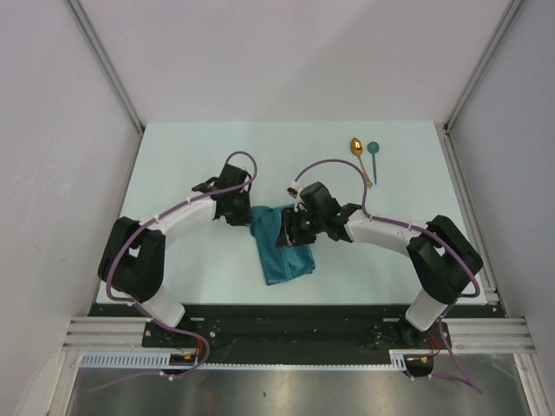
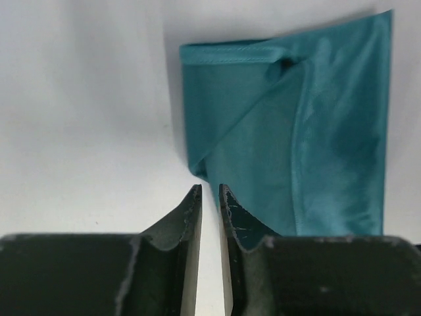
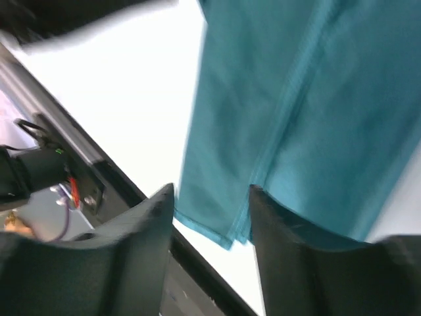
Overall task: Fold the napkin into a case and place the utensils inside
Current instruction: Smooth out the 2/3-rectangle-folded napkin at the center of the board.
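Napkin (image 1: 284, 256) lies folded into a narrow strip mid-table, a bit toward the near edge. Its long axis runs far-to-near, with the near end skewed slightly right. Left gripper (image 2: 209, 191): jaws only a narrow slit apart, nothing in the slit. The strip's folded corner sits just ahead of the tips and off to their right. Right gripper (image 3: 210, 194): jaws clearly apart over the strip's middle, hemmed edges and a corner showing in the gap. The frame is blurred, so I can't tell if the fingers touch cloth. Gold spoon (image 1: 355, 146) and teal spoon (image 1: 373, 147) lie side by side near the far right corner, bowls toward the far edge, well apart from the napkin. Table (image 1: 191, 173) is pale and matte, with white walls (image 1: 286, 61) on three sides and aluminium posts (image 1: 102, 61).
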Motion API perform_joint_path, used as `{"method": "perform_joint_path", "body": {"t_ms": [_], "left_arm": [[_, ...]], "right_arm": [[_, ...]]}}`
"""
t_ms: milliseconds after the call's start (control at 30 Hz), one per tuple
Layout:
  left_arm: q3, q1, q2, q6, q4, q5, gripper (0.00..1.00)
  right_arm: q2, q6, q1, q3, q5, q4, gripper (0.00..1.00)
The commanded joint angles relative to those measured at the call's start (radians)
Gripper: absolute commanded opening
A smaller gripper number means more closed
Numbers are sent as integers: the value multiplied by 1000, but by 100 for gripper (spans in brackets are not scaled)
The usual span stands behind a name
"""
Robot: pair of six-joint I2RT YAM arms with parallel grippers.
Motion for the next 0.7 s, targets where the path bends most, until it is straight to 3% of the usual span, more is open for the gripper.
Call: {"method": "perform_joint_path", "body": {"t_ms": [0,133,233,533,667], "left_arm": [[-49,15,-12,-24,63,5,24],[-87,23,7,-45,129,50,27],[-84,23,40,-58,154,73,27],[-80,23,87,-61,163,19,20],[-94,23,88,-64,193,30,12]], "right_arm": [[90,36,-4,50,-55,143,47],[179,82,-3,56,-134,252,25],[220,94,-3,55,-157,287,16],[262,128,2,38,-183,339,8],[288,145,3,36,-202,372,8]]}}
